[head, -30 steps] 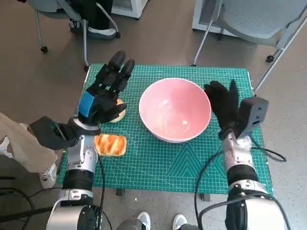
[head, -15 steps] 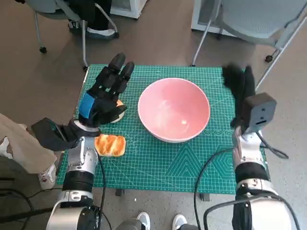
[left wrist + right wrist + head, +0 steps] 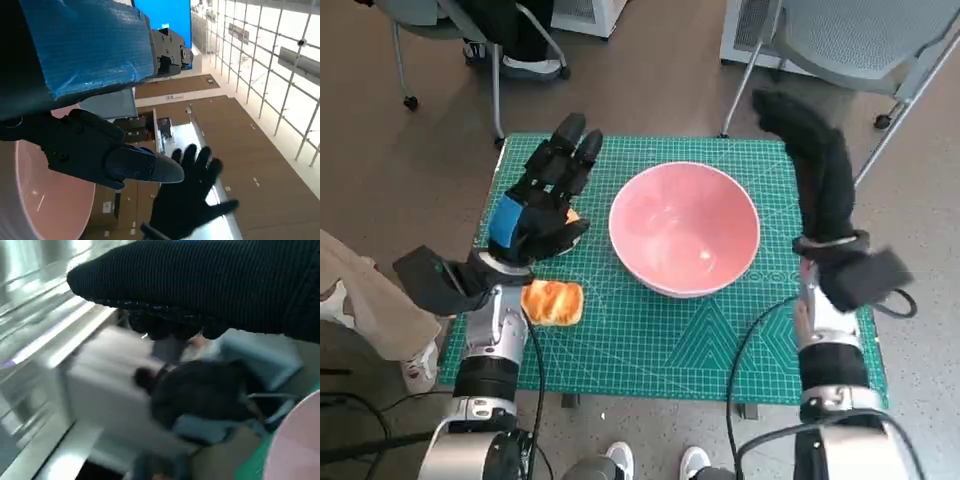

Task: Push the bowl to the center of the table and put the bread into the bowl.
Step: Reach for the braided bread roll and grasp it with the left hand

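Head view: wide pink ceramic bowl (image 3: 684, 228) mid-desk on green cutting mat (image 3: 650, 340); golden glazed bread roll (image 3: 553, 300) at 8 o'clock of it; taped left hand (image 3: 542, 200) spread above, empty.
Left wrist view: gloved right hand (image 3: 187, 195) raised, splayed, empty.
Right wrist view: blurred; person behind.
Risk: bread possibly squashed or nudged off desk edge.

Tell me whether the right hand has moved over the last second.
Yes. The right hand has swung away from the bowl toward the mat's far right corner, fingers now past the far edge.
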Available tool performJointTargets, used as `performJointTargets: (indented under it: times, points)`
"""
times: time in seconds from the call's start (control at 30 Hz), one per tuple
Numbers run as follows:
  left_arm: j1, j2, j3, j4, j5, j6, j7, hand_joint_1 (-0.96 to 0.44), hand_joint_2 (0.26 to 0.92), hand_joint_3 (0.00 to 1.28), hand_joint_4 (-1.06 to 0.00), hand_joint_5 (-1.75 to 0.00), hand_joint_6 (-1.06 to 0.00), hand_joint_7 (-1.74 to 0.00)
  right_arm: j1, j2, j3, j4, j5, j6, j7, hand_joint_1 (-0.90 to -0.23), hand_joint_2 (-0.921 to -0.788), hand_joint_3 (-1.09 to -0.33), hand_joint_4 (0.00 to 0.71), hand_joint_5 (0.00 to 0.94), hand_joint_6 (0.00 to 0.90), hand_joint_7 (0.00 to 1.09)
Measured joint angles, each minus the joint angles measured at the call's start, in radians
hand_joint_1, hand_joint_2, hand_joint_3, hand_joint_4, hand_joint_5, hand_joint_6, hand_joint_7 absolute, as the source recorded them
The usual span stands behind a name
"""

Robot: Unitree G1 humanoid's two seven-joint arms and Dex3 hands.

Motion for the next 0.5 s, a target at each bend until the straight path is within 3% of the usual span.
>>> performJointTargets:
  times: [0.5]
  points:
    - [0.000, 0.000, 0.000, 0.000, -0.002, -0.008, -0.011, -0.56, 0.921, 0.13, -0.03, 0.00, -0.19, 0.00, 0.003, 0.000, 0.001, -0.007, 0.008, 0.019, 0.006, -0.681, -0.921, -0.828, 0.172, 0.001, 0.211, 0.09]
